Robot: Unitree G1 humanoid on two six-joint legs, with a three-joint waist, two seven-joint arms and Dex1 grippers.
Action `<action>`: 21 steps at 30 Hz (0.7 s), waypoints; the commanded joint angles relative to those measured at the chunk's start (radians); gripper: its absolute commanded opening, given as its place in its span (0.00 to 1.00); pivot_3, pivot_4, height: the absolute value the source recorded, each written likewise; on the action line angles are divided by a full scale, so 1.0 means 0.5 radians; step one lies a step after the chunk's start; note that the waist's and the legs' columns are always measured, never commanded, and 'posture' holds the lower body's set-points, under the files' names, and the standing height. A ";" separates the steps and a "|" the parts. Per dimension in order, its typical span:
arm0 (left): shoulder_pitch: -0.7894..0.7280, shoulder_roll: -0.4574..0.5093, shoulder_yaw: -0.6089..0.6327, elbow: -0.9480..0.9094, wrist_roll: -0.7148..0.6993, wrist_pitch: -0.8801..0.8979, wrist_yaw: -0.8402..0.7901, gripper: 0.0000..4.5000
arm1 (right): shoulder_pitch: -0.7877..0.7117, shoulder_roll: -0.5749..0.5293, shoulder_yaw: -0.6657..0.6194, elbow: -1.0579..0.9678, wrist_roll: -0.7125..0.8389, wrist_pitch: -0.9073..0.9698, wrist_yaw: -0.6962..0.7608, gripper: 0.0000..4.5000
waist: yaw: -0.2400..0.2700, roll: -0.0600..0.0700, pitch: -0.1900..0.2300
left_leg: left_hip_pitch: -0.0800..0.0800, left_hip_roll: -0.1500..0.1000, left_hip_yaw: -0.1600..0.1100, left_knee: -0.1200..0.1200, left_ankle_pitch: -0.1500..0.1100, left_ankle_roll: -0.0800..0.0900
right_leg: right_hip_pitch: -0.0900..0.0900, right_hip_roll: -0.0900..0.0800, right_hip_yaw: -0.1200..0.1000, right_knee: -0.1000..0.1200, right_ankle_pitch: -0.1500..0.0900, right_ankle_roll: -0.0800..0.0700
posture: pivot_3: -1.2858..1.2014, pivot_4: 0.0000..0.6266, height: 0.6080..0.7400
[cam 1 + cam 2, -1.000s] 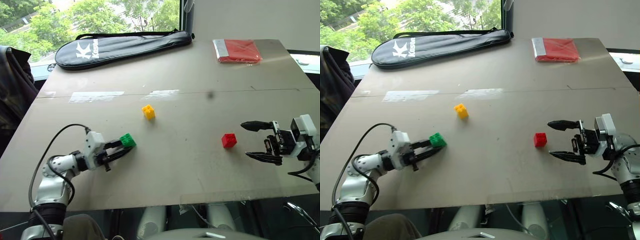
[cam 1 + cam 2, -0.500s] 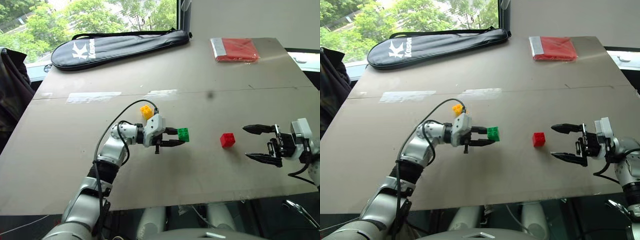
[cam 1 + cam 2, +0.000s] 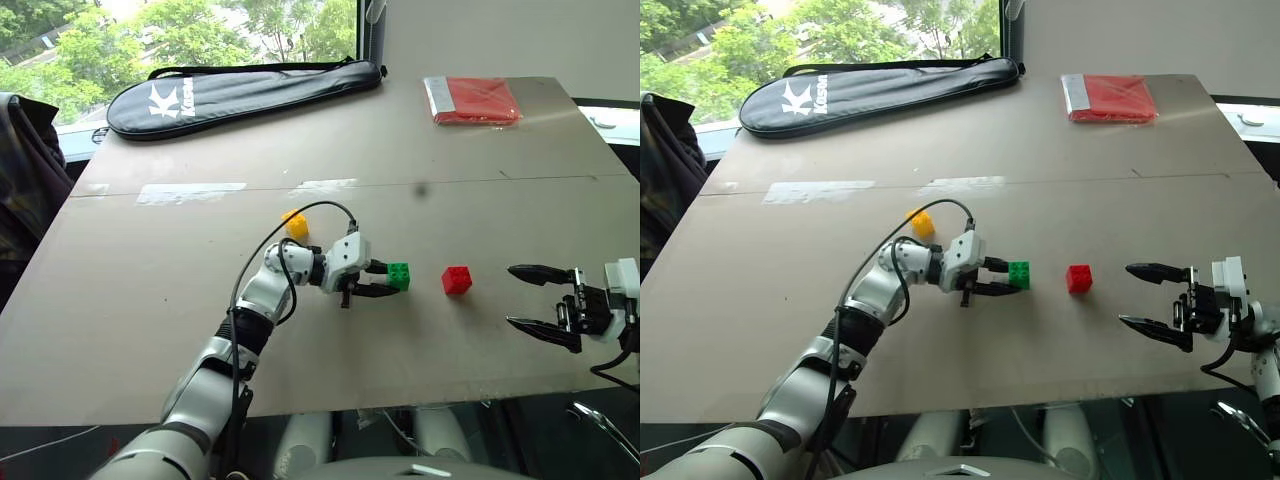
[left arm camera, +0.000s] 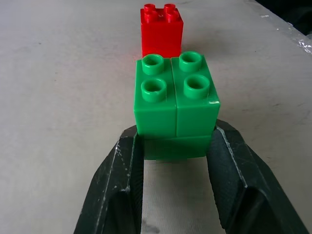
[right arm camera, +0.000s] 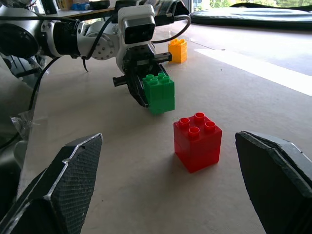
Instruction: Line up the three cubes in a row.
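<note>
While L hand (image 3: pixel 388 282) pinches green cube (image 4: pixel 175 109), R hand (image 3: pixel 545 302) gapes, wrist cam shows studs.

- White lettering on the long black racket bag (image 3: pixel 245 92) at the table's far edge: a big "K", then a word starting "Ka"; the remaining letters can't be made out.
</note>
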 commanded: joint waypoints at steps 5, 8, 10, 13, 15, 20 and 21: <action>-0.021 -0.058 -0.049 0.002 0.104 -0.029 0.132 0.27 | 0.014 0.026 -0.121 0.002 -0.039 -0.039 0.023 1.00 | 0.000 0.001 0.000 | 0.001 0.000 0.000 0.000 0.000 0.000 | 0.000 0.000 0.000 0.000 0.000 0.000 | 0.52 0.24 0.65; -0.014 -0.072 -0.057 0.008 0.114 -0.029 0.143 0.27 | 0.011 0.039 -0.135 0.015 -0.057 -0.046 0.030 1.00 | 0.003 0.001 -0.001 | 0.002 0.000 -0.001 0.001 0.000 0.000 | 0.002 0.000 0.000 0.001 0.000 0.000 | 0.52 0.24 0.65; -0.009 -0.076 -0.057 0.007 0.118 -0.019 0.146 0.27 | 0.009 0.042 -0.142 0.021 -0.065 -0.043 0.032 1.00 | 0.003 0.001 -0.001 | 0.002 0.000 -0.001 0.001 0.000 0.000 | 0.002 0.000 0.000 0.001 0.000 0.000 | 0.52 0.24 0.65; -0.006 -0.082 -0.050 0.008 0.118 -0.007 0.162 0.27 | 0.007 0.045 -0.151 0.041 -0.083 -0.056 0.025 1.00 | 0.004 0.001 -0.001 | 0.002 -0.001 -0.001 0.001 0.000 0.000 | 0.002 0.000 0.000 0.001 0.000 0.000 | 0.52 0.24 0.65; -0.002 -0.085 -0.049 0.001 0.104 0.012 0.148 0.27 | 0.007 0.047 -0.154 0.048 -0.088 -0.063 0.029 1.00 | 0.003 0.001 -0.001 | 0.002 -0.001 -0.001 0.001 0.000 0.000 | 0.002 -0.001 0.000 0.001 0.000 0.000 | 0.52 0.24 0.65; 0.009 -0.087 -0.044 -0.020 0.088 0.043 0.139 0.27 | 0.006 0.053 -0.154 0.055 -0.096 -0.074 0.035 1.00 | 0.003 0.002 -0.001 | 0.002 -0.001 -0.001 0.002 0.000 0.000 | 0.002 0.000 0.000 0.001 0.000 0.000 | 0.52 0.24 0.65; 0.009 -0.089 -0.043 -0.019 0.090 0.041 0.142 0.27 | 0.004 0.056 -0.154 0.056 -0.095 -0.074 0.040 1.00 | 0.003 0.002 -0.001 | 0.002 -0.001 -0.001 0.002 0.000 0.000 | 0.003 0.000 0.000 0.001 0.000 0.000 | 0.52 0.24 0.65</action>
